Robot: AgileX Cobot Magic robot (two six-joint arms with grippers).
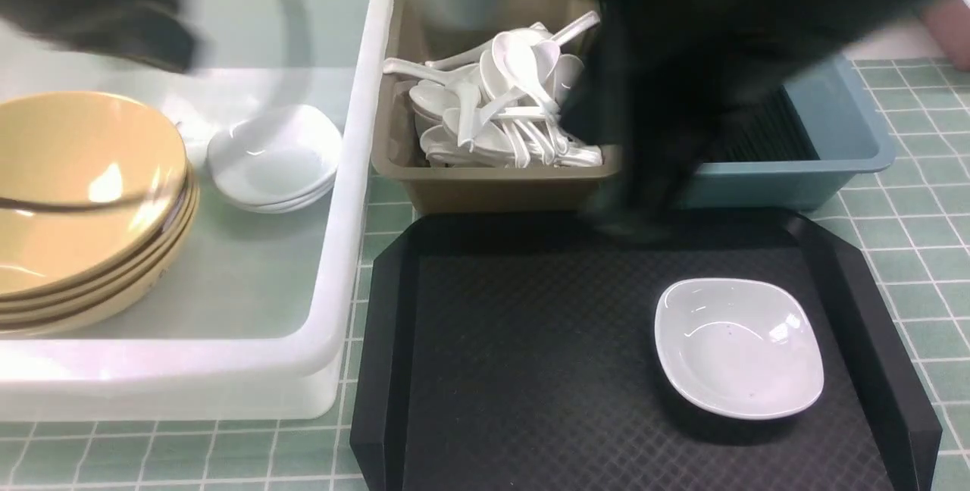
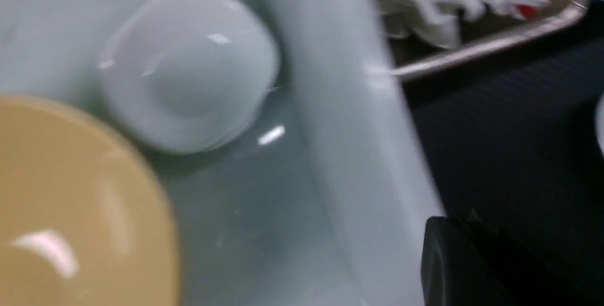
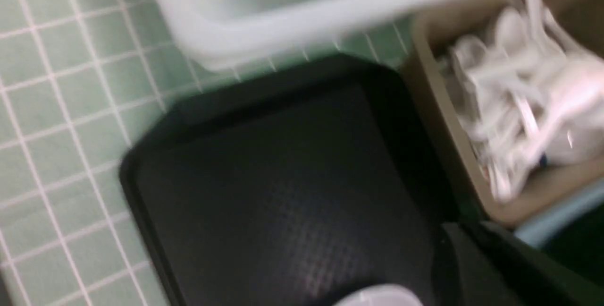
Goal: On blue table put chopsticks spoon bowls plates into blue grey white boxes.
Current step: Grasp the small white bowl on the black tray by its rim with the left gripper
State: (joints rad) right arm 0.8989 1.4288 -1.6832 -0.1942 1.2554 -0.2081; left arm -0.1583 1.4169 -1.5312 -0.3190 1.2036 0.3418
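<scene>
One white plate [image 1: 739, 347] lies on the black tray [image 1: 530, 370], and its edge [image 3: 377, 296] shows in the right wrist view. The white box [image 1: 356, 173] holds stacked tan bowls [image 1: 76, 195] and stacked plates [image 1: 273, 157]. White spoons [image 1: 500, 97] fill the grey box [image 1: 485, 192]. Black chopsticks [image 1: 761, 135] lie in the blue box [image 1: 849, 135]. My left gripper [image 1: 151, 44] is a blur above the white box's far left, shut and empty; its finger [image 2: 448, 268] shows near the box's wall. My right gripper [image 1: 644, 203], blurred and shut, hangs between the grey and blue boxes over the tray's far edge.
The blue table [image 1: 924, 248] of pale green tiles shows to the right of the tray and along the front edge. The tray's raised rim [image 1: 871, 309] runs close to the plate. The grey and blue boxes stand side by side behind the tray, the white box to its left.
</scene>
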